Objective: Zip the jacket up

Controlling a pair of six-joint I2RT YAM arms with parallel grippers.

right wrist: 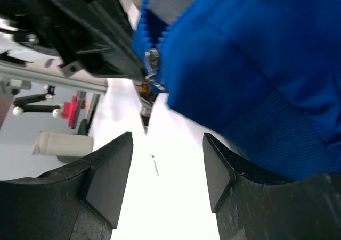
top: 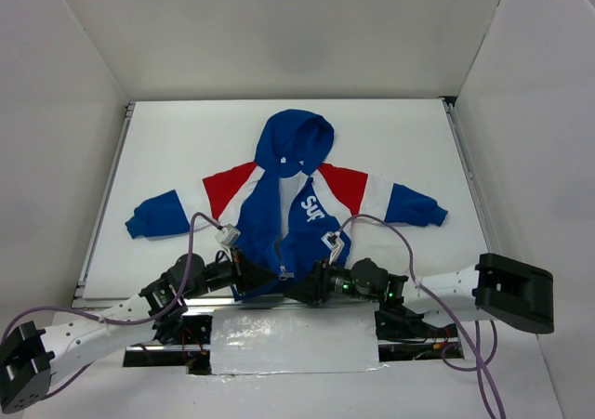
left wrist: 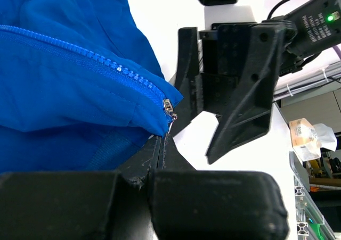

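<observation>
We see two arms built alike: long white link segments [top: 88,331] dotted with rows of small holes, joined by rounded black motor housings [top: 367,275]. Each carries a boxy black block [top: 514,291] at its outer joint. A thin lilac cable [top: 402,241] loops along each arm, and small green lights [top: 346,287] glow on the right wrist. The right gripper [right wrist: 166,139] has thick matte black plastic fingers with bevelled inner faces; the left gripper [left wrist: 160,144] has the same fingers, lightly scuffed. We also make out a black wrist motor housing with white print.
</observation>
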